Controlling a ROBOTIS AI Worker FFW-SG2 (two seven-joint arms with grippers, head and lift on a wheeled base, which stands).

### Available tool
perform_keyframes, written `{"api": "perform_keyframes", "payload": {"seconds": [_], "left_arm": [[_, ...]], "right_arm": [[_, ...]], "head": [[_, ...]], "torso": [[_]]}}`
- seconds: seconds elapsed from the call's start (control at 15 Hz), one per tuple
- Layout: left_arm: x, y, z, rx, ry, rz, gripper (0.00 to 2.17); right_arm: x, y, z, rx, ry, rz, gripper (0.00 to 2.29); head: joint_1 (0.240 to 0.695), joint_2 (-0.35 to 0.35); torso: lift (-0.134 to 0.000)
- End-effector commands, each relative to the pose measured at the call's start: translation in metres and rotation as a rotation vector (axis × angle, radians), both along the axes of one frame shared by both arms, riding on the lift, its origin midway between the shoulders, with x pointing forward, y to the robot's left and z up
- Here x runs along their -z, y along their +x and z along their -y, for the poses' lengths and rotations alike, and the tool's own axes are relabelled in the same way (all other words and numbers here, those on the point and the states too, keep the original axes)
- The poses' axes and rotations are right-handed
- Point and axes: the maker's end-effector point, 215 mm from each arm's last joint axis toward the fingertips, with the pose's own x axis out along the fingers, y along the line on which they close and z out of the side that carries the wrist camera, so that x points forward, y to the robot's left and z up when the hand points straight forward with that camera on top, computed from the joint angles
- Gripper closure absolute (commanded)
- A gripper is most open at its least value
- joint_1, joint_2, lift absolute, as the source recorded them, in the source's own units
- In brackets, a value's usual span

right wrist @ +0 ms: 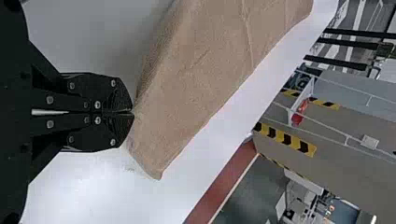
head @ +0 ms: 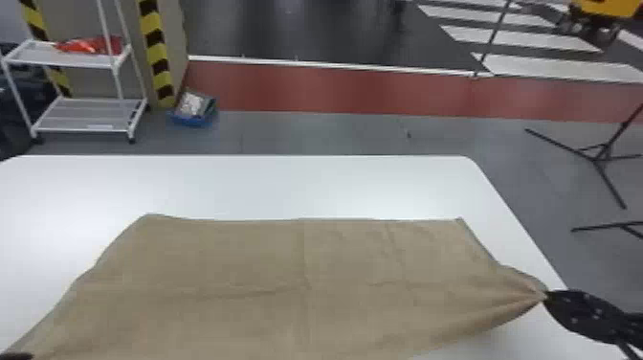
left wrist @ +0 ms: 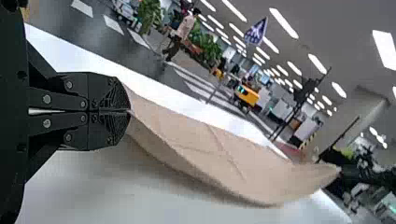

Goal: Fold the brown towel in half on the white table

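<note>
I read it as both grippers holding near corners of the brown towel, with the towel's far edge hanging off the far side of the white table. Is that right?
The far edge isn't hanging off: the head view shows the brown towel ending short of the white table's far side. Both grippers, left and right, do hold its near corners.

The left gripper (head: 27, 356) and right gripper (head: 547, 295) grip — fingers pressed together.
</note>
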Motion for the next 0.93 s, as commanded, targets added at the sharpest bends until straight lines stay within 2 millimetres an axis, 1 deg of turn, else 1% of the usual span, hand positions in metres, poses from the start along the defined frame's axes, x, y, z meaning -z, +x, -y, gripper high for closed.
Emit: {"api": "perform_keyframes", "payload": {"seconds": [0.0,0.07,0.13,0.2,0.27,0.33,0.4,0.47,0.53,0.6,0.67,0.73,0.87], "left_arm": [[-0.023,-0.008,0.002,0.038,0.053,0.077,1.89],[-0.052,0.005,0.013,0.061,0.073,0.153,1.89],[-0.085,0.021,0.035,0.095,0.096,0.22,1.89],[-0.111,0.028,0.06,0.136,0.108,0.267,1.89],[-0.138,0.025,0.097,0.194,0.129,0.326,1.89],[-0.154,0.011,0.131,0.26,0.156,0.368,1.89],[-0.155,0.001,0.146,0.296,0.165,0.368,1.89],[-0.147,-0.01,0.151,0.32,0.169,0.351,1.89],[-0.128,-0.014,0.146,0.325,0.173,0.299,1.89],[-0.105,-0.011,0.133,0.307,0.166,0.243,1.89],[-0.076,-0.007,0.112,0.275,0.169,0.164,1.89],[-0.05,-0.006,0.096,0.259,0.173,0.092,1.89],[-0.015,-0.012,0.074,0.245,0.186,-0.015,1.89]], "right_arm": [[-0.006,-0.003,0.022,0.044,0.015,0.015,2.26],[0.0,-0.002,0.027,0.049,0.01,0.0,2.26],[0.004,0.002,0.025,0.044,-0.003,-0.009,2.26],[0.005,0.005,0.02,0.036,-0.002,-0.011,2.26],[0.008,0.007,0.016,0.031,0.001,-0.018,2.26],[0.011,0.008,0.015,0.028,-0.008,-0.025,2.26],[0.011,0.009,0.013,0.026,-0.01,-0.025,2.26],[0.015,0.006,0.012,0.025,-0.01,-0.032,2.26],[0.02,0.002,0.012,0.024,-0.009,-0.043,2.26],[0.022,0.0,0.013,0.019,-0.014,-0.042,2.26],[0.026,-0.002,0.014,0.017,-0.017,-0.048,2.26],[0.028,-0.003,0.013,0.014,-0.019,-0.052,2.26],[0.029,-0.003,0.011,0.002,-0.027,-0.059,2.26]], "head": [[0.695,-0.172],[0.695,-0.199],[0.695,-0.218],[0.695,-0.236],[0.695,-0.257],[0.695,-0.278],[0.695,-0.35],[0.695,-0.35],[0.695,-0.35],[0.695,-0.35],[0.695,-0.35],[0.695,-0.35],[0.695,-0.35]], "torso": [[-0.126],[-0.126],[-0.126],[-0.126],[-0.126],[-0.126],[-0.126],[-0.126],[-0.126],[-0.126],[-0.126],[-0.126],[-0.126]]}}
